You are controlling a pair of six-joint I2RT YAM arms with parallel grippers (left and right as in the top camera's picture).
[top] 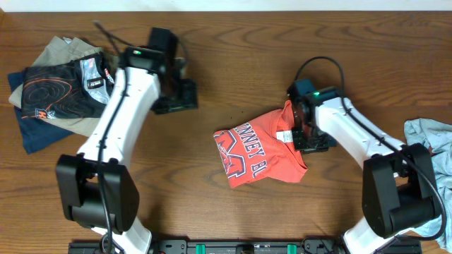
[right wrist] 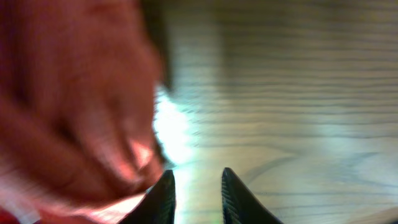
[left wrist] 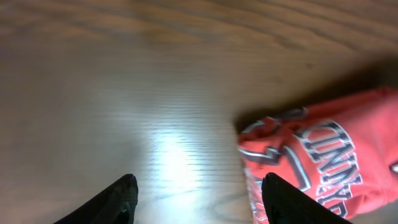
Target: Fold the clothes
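Left jaws wide, empty; right jaws barely parted, empty, beside the red T-shirt. Best lift straight up, sparing the cloth.

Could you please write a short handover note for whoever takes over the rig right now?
Left gripper: open, empty, above the table.
Right gripper: jaws slightly apart, nothing between them, at the right edge of the red T-shirt.
Done: a stack of folded clothes sits far left.
To do: the red T-shirt, rumpled mid-table, and the light-blue garment, crumpled at the right edge, are not yet folded.
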